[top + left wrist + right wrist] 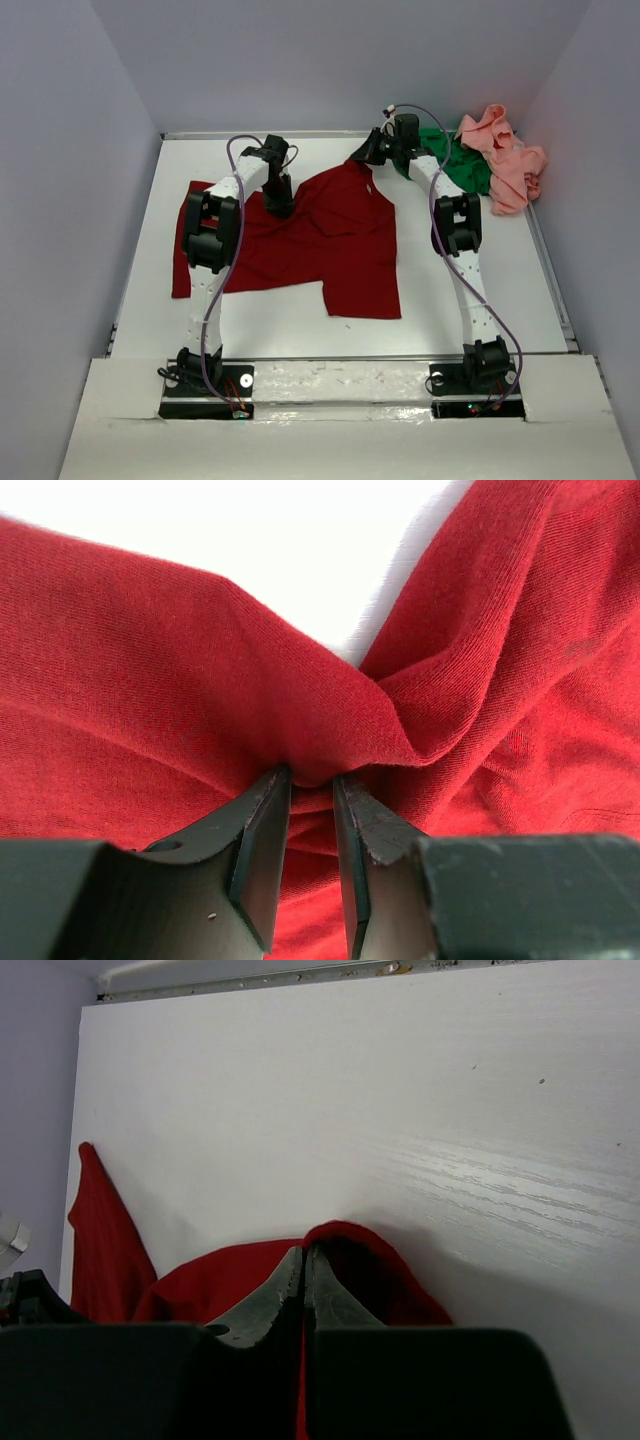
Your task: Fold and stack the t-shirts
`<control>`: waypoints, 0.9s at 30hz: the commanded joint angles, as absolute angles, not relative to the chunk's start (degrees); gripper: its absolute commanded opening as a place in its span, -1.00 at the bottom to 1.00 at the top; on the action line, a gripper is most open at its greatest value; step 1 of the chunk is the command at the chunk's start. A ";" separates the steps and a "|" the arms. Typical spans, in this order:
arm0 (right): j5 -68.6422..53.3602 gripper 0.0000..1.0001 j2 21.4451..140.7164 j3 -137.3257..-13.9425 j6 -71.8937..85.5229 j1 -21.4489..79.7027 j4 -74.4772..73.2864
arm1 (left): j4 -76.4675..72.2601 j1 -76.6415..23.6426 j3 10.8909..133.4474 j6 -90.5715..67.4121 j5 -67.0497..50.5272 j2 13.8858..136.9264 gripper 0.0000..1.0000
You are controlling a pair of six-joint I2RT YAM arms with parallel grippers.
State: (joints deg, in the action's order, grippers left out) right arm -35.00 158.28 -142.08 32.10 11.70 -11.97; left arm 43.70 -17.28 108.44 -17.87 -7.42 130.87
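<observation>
The dark red t-shirt (330,240) lies spread across the middle of the white table. My left gripper (279,205) is down on its upper left part; in the left wrist view (312,777) its jaws pinch a raised fold of the red cloth (150,680). My right gripper (369,156) is shut on the shirt's far edge and holds it slightly lifted; the right wrist view (304,1250) shows red cloth (230,1280) around the closed tips. The bright green t-shirt (462,168) and the salmon pink t-shirt (510,160) lie crumpled at the back right.
The white table (290,320) is walled by grey panels on the left, back and right. A metal strip runs along its back edge (300,975). The two arm bases stand at the near edge.
</observation>
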 commanded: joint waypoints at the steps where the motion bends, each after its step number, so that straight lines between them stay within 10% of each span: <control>1: -34.98 -0.98 158.21 -144.23 31.91 12.04 -9.14 | 46.49 -17.40 109.69 -17.32 -6.77 128.85 -0.24; 27: -28.83 -1.00 153.11 -140.27 25.49 5.80 -9.67 | 45.79 -16.88 109.42 -17.67 -5.45 128.94 -0.24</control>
State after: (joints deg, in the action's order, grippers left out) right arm -29.91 157.86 -140.51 27.62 7.01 -12.32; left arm 43.48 -17.26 108.44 -17.89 -7.11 130.87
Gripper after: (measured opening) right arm 0.012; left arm 0.379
